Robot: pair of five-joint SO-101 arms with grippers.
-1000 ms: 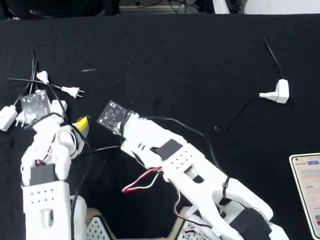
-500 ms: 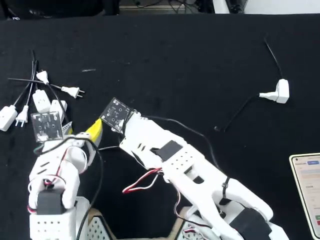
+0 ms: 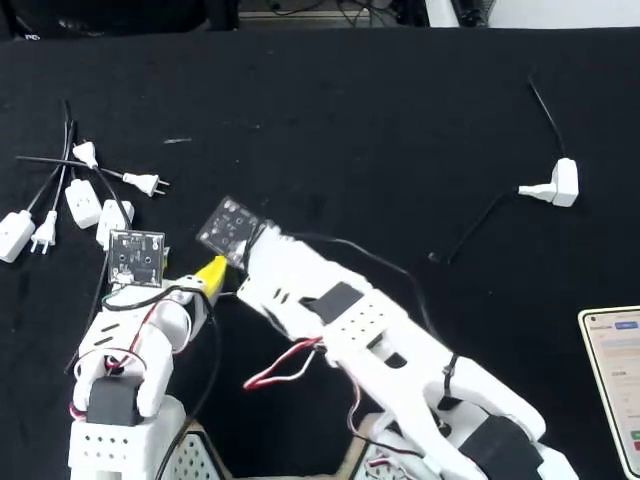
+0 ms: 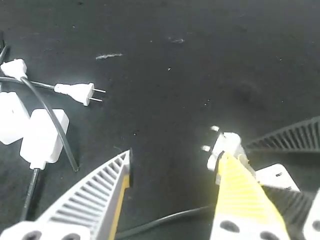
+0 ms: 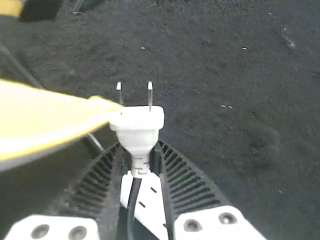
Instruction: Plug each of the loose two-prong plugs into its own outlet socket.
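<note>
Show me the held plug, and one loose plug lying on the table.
Held plug point(image 5: 136, 122): right wrist view, white body under the prongs.
Loose plug point(image 4: 72, 91): left wrist view, white body behind the prongs.

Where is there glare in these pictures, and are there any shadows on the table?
High view: the black table shows no distinct shadows; a loose plug stands out bright. Right wrist view: the plug in the right gripper has light glinting on its prongs. Left wrist view: those prongs glow white beside the left gripper.
</note>
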